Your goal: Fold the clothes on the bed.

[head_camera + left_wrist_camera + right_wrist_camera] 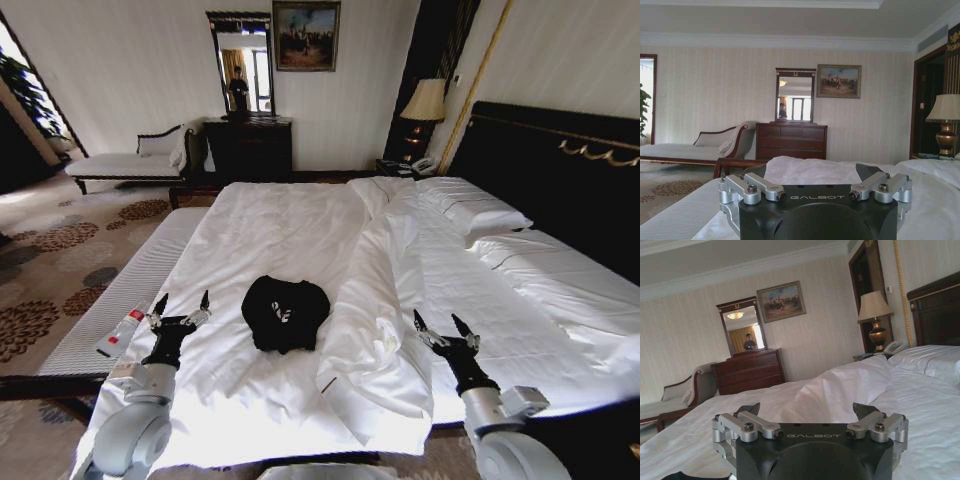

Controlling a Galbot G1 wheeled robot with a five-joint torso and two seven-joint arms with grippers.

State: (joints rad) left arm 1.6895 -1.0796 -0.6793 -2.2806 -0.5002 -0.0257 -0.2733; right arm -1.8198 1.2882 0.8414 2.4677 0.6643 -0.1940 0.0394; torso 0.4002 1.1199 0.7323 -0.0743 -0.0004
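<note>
Right now my left claw (pixel 179 304) hovers low over the near left part of the bed (pixel 280 215), prongs spread wide and grasping nothing. My right claw (pixel 442 324) hovers over the near right part, likewise spread and empty. From each wrist the two dark fingertips stand well apart above the white sheet.

The black T-shirt (pixel 285 313) lies between my two claws, nearer the left one, on the flat sheet just beside a thick rolled-back fold of the duvet (pixel 375 300). It sits bunched into a rounded heap rather than spread out; a bit of white lettering shows on top.

I judge it light, limp and not at all fragile. It should drape and slump the moment I lift it, and thin cloth on smooth sheet may slide rather than stay put. A pinch at one edge will likely drag the rest along, so I would take it at two points on its outline, one per claw, ideally the shoulders or the hem corners. I cannot tell which lobes of the heap are sleeves or hem.

Crumpled like this it has no clear long axis; the heap is a little wider than tall in the head view, running roughly along the bed's length. Where the collar points I cannot tell.
</note>
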